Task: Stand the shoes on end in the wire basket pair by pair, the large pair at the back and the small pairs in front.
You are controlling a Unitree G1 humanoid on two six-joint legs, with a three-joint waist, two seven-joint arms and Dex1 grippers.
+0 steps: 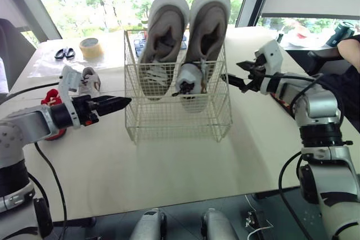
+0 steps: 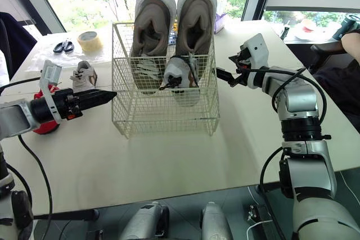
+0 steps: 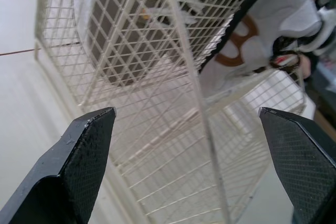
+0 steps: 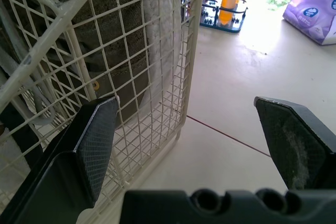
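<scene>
Two large shoes stand toes-down at the wire basket's back, with the left gripper and right gripper open beside it.

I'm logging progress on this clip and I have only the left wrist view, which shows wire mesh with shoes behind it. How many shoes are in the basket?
Observer: Three. The large pair stands on end at the back of the basket, and one small shoe is in front, on the robot's right.
Operator: Any shoes outside it?
Observer: Yes, a second small shoe sits on the table, left of the basket.
Operator: And the right gripper?
Observer: The right gripper hangs open beside the basket's right wall, holding nothing.
</scene>
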